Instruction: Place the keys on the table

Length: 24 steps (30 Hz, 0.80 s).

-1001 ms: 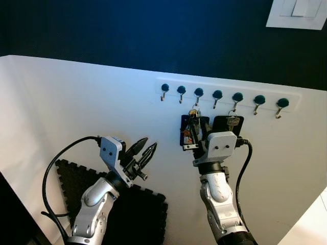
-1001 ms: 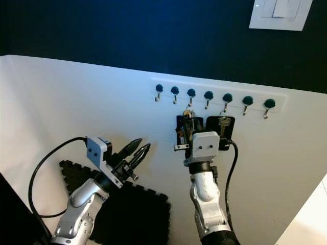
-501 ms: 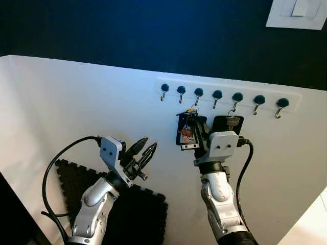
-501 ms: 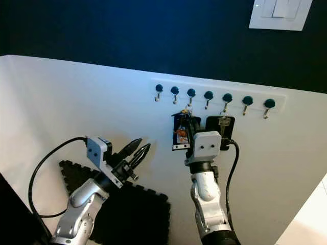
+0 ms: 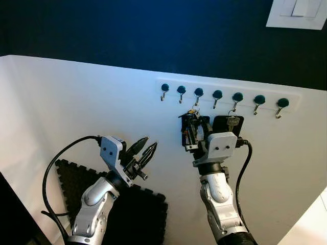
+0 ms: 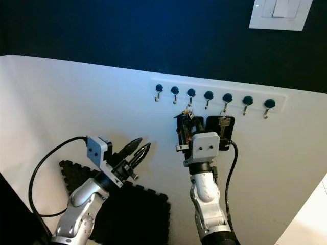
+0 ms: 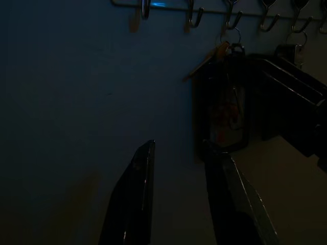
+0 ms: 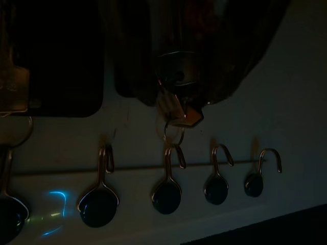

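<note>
In the head views, our right gripper is open around the keys, whose ring hangs on the rack's third hook from its left end. Our left gripper waits released.

The right wrist view shows the ring hooked, so we should lift before pulling away.

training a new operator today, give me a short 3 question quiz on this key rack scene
1. True or false: the bunch of keys with the dark fob still hangs from a hook on the white wall rack.
2. Multiple choice: which gripper is at that bunch? A. left gripper B. right gripper
3. Fill in: the white rack carries ___ round dark-knobbed hooks.

Key: 1 true, its ring is on the third hook from the left. 2 B. 3 seven.
</note>
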Tool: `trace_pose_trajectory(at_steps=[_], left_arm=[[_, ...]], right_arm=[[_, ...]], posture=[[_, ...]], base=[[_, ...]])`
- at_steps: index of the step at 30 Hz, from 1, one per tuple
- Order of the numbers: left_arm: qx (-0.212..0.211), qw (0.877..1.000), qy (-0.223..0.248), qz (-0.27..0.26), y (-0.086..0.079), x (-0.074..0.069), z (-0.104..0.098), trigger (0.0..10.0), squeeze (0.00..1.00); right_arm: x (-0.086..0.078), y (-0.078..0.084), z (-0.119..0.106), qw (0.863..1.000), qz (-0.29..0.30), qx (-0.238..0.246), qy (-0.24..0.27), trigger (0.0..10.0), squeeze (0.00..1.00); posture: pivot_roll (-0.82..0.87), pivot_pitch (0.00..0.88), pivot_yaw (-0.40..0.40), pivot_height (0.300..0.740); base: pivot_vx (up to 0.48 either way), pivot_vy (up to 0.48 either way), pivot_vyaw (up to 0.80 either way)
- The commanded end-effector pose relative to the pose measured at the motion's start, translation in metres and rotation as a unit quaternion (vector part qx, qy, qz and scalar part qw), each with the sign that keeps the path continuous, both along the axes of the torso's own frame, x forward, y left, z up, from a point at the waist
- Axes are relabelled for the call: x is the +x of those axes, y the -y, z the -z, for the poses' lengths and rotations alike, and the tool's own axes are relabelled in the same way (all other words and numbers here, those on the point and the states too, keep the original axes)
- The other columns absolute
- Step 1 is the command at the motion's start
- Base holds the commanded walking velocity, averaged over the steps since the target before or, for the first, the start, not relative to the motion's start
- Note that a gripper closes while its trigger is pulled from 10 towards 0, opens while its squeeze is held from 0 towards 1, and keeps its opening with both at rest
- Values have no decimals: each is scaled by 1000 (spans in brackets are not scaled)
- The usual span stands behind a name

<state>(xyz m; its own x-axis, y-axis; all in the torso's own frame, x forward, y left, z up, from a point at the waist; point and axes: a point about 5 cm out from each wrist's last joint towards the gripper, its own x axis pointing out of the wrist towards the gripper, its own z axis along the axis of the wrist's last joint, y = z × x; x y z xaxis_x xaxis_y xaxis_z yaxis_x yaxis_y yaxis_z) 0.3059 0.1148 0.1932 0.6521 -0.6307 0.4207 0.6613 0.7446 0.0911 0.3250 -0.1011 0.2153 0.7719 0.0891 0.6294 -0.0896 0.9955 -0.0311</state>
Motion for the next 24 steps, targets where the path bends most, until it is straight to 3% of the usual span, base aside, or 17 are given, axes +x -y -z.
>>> trace_pose_trajectory(at_steps=[1,3,4,5,24], left_arm=[[8,1000,2,-5,-3,1,0,10000,0],[8,1000,2,-5,-3,1,0,10000,0],[8,1000,2,-5,-2,1,0,10000,0],[7,1000,2,-6,-2,1,0,10000,0],[4,1000,0,-10,-2,-1,2,10000,0]], right_arm=[[1,1,0,1000,2,5,0,10000,851],[2,1,1,1000,4,3,-4,10000,851],[2,1,1,1000,5,1,-7,10000,71],[3,2,-1,1000,7,-1,-4,10000,0],[20,1,3,998,10,-47,-39,10000,0]], posture=[[27,73,7,740],[27,72,6,740],[27,72,6,740],[27,72,3,740],[26,78,-5,740]], base=[[0,0,0],[0,0,0],[0,0,0],[0,0,0],[0,0,0]])
